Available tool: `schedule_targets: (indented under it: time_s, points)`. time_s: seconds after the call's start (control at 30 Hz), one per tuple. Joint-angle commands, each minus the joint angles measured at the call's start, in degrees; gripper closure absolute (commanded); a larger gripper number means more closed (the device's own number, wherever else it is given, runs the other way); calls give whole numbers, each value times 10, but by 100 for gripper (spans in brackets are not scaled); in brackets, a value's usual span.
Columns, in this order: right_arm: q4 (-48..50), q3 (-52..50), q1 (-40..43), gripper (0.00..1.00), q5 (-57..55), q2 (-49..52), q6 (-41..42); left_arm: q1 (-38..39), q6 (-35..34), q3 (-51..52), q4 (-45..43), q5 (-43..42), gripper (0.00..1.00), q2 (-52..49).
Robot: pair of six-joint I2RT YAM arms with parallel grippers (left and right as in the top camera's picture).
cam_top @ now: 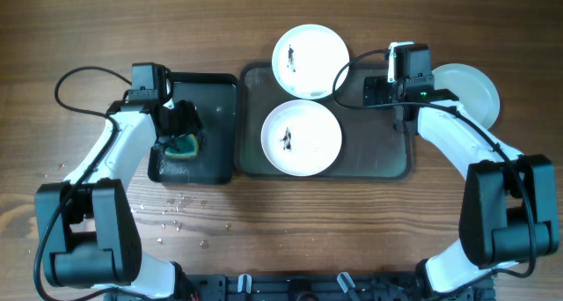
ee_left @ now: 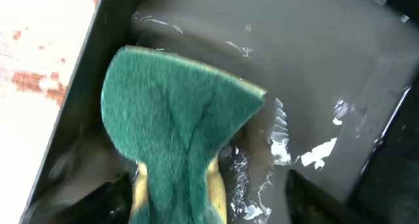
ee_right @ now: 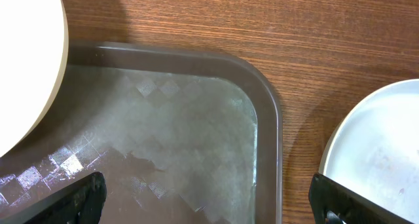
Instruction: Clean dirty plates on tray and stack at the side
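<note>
Left end effector point(cam_top: 182, 125) at wet sponge point(ee_left: 177, 139), grip indeterminate: slip, drips on desk point(cam_top: 290, 222) possible. Right end effector point(ee_right: 213, 201) wide, empty; risk of snagging tray point(ee_right: 265, 119) rim.

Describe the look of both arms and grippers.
The left arm and right arm have white curved links, black joint housings and a black cable looping off each wrist. The left gripper and right gripper have black fingers.

Bare tray point(cam_top: 374, 147) right of plates point(cam_top: 302, 136)
</note>
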State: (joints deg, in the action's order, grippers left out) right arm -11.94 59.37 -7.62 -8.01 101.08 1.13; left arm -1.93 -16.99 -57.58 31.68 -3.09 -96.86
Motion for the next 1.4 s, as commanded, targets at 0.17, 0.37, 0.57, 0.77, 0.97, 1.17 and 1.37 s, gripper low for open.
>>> schedule_targets:
  time_s: [0.17, 0.37, 0.57, 0.77, 0.97, 1.17, 1.37]
  points:
    - [2, 0, -2, 0, -8, 8, -10, 2, 18, -16, -9, -5, 27, 2]
    - [2, 0, -2, 0, -8, 8, -10, 2, 18, -14, 14, 0, 29, 1]
    - [2, 0, -2, 0, -8, 8, -10, 2, 18, 12, -2, 27, 39, -19]
    - [2, 0, -2, 0, -8, 8, -10, 2, 17, 19, -16, 25, 66, -50]
    - [2, 0, -2, 0, -8, 8, -10, 2, 16, 18, -22, 11, 96, -52]
    - [2, 0, -2, 0, -8, 8, -10, 2, 17, -15, -9, -28, 96, -6]
    - [2, 0, -2, 0, -8, 8, -10, 2, 17, -31, -9, -31, 96, 83]
